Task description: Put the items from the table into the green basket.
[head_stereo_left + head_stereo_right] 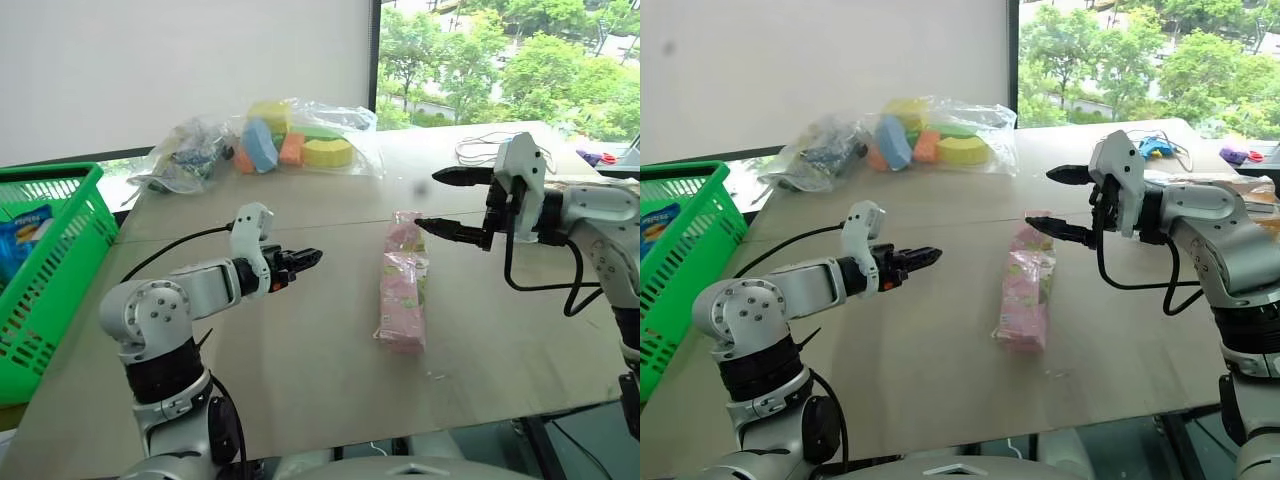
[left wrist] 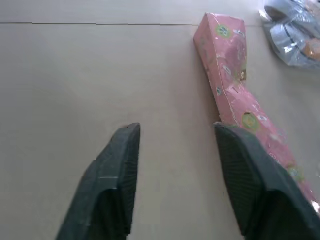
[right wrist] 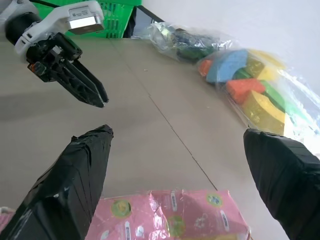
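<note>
The long pink packet (image 1: 403, 283) lies flat on the pale table (image 1: 300, 390), right of centre. My right gripper (image 1: 432, 200) hovers over the packet's far end, open wide, with nothing between its fingers; the right wrist view has the packet (image 3: 175, 215) just below its fingers. My left gripper (image 1: 312, 258) hangs above the table to the left of the packet, pointing toward it, open and empty. In the left wrist view the packet (image 2: 235, 85) lies beside one finger, not between the two. The green basket (image 1: 60, 270) stands at the table's left edge.
A blue packet (image 1: 25, 235) lies inside the basket. Two clear bags sit at the back of the table, one with coloured foam shapes (image 1: 295, 145) and one with darker contents (image 1: 185, 155). Loose cables (image 1: 480, 150) lie at the back right.
</note>
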Action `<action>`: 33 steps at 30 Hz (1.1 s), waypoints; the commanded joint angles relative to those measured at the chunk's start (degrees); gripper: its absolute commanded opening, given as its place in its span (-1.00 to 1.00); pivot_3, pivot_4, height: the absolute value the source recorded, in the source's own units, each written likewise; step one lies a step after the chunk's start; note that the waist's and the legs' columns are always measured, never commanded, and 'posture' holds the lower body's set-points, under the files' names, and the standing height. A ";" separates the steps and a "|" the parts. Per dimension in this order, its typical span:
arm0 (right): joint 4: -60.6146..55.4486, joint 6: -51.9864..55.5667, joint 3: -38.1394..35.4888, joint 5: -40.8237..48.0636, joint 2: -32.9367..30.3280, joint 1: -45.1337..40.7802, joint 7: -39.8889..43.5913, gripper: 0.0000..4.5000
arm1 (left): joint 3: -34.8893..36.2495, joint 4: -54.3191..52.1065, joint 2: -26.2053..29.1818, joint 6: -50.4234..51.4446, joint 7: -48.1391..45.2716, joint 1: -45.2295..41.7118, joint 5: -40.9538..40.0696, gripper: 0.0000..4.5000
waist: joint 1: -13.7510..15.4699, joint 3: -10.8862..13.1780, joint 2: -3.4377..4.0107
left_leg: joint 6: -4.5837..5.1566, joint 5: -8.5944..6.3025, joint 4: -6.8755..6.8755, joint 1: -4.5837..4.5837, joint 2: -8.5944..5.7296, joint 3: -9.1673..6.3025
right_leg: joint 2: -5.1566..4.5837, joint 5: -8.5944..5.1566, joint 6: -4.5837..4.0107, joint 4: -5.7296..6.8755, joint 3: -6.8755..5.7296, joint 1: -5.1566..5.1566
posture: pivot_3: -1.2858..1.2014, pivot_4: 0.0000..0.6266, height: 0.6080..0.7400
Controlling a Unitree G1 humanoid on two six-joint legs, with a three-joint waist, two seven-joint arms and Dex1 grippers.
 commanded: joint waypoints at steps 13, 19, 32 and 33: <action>1.14 -0.24 -2.17 -1.57 -7.34 1.12 8.33 1.00 | -15.97 27.11 -7.49 -5.31 -0.86 -16.83 3.49 0.99 | -1.11 -0.01 0.02 | 0.05 -0.01 0.13 0.10 -0.07 0.45 | 0.05 0.01 0.03 0.03 0.03 0.05 | -0.09 -1.00 1.00; -4.58 2.62 -5.40 -0.14 -8.84 5.80 6.12 1.00 | -26.34 41.27 -9.96 -13.78 -4.26 -20.84 12.38 0.99 | -3.57 -0.01 0.03 | 0.11 -0.05 0.06 0.02 0.04 0.59 | 0.05 0.01 0.03 0.01 0.46 -0.11 | -0.13 -1.00 1.00; -9.02 3.09 -6.85 0.31 -8.64 10.44 2.95 1.00 | -29.14 40.11 -12.04 -20.20 -16.03 -18.48 14.69 -0.96 | -5.48 -0.07 0.14 | 0.53 -0.29 0.19 0.08 -0.02 0.85 | -0.02 0.05 0.51 -0.05 0.56 -0.04 | -0.15 -1.00 1.00; -9.06 2.99 -6.68 0.41 -8.46 10.38 2.93 1.00 | -27.88 37.11 -11.20 -18.79 -16.64 -17.47 13.41 -0.98 | -5.74 -0.06 0.15 | 0.56 -0.31 0.19 0.08 -0.02 0.86 | -0.03 0.14 0.36 -0.06 0.62 -0.05 | -0.14 -1.00 1.00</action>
